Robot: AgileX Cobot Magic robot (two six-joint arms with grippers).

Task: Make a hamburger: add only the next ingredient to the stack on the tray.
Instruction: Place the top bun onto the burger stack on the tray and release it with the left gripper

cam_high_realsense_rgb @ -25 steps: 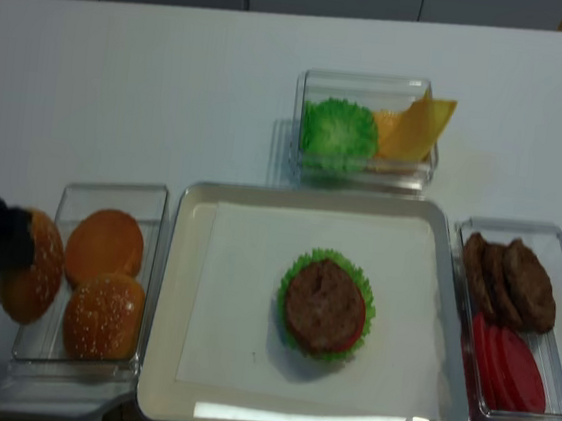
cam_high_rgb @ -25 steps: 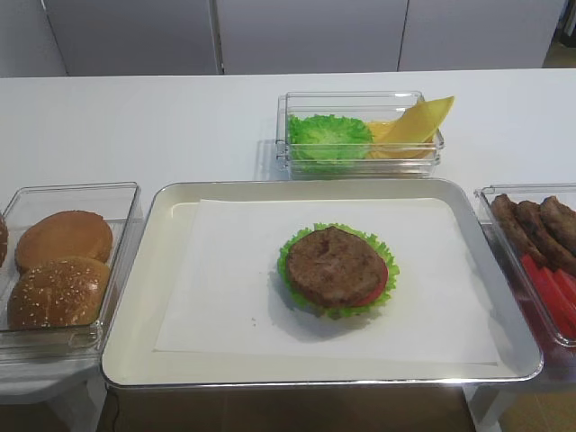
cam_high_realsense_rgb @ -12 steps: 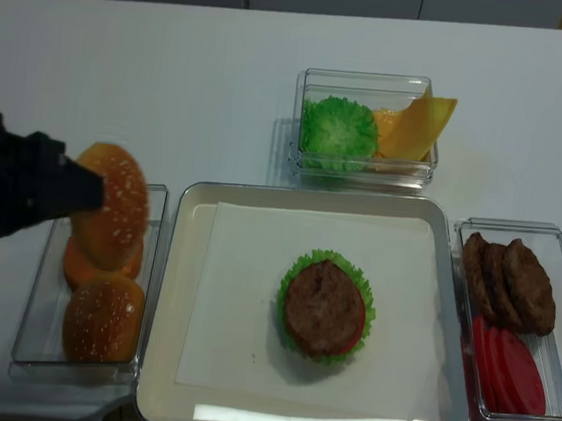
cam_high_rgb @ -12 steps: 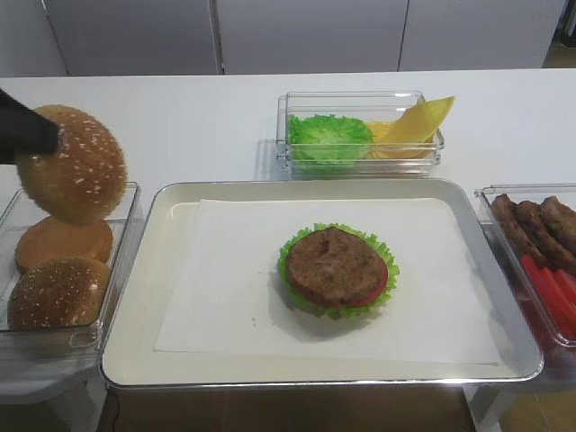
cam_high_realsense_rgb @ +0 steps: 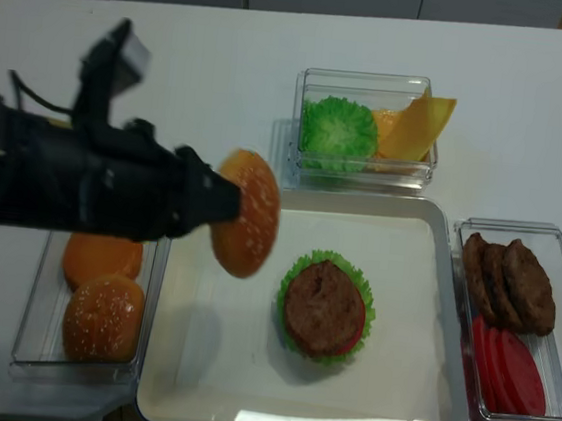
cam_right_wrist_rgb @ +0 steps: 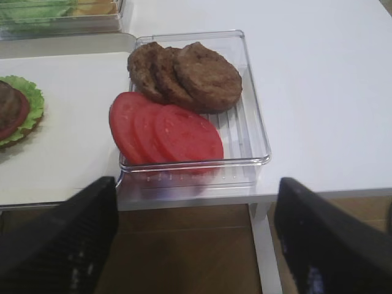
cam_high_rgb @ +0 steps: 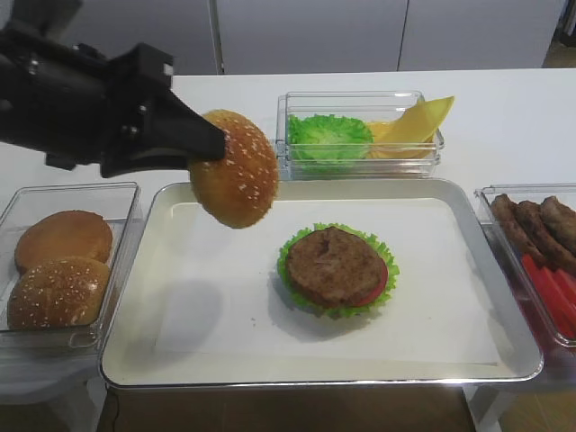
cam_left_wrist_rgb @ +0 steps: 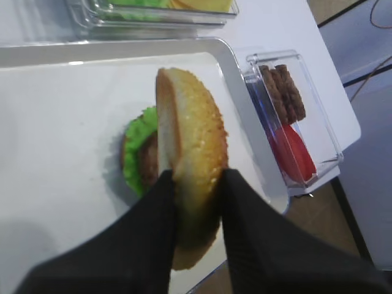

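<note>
Clear plastic tubs ring the tray (cam_high_rgb: pixel 135 297): spare buns (cam_high_rgb: pixel 61 265) left, patties and tomato slices (cam_right_wrist_rgb: pixel 174 98) right. Nothing blocks the stack (cam_high_rgb: pixel 337 268). Left gripper (cam_left_wrist_rgb: pixel 193 184) clamps the seeded bun top (cam_high_rgb: pixel 234 168) on edge, above the tray's left half. Right gripper's (cam_right_wrist_rgb: pixel 193 236) fingers stand apart, empty.

Left fingers (cam_left_wrist_rgb: pixel 184 214) grip the bun top's (cam_left_wrist_rgb: pixel 190 141) upper-left edge.

Food-prep counter — ingredient tubs (cam_high_rgb: pixel 363 132), metal tray (cam_high_rgb: pixel 135 297)

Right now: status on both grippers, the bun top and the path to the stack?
Left gripper shut on seeded bun top, held on edge above the tray. Right gripper open, empty, by the patty tub. Stack uncovered, path clear.
</note>
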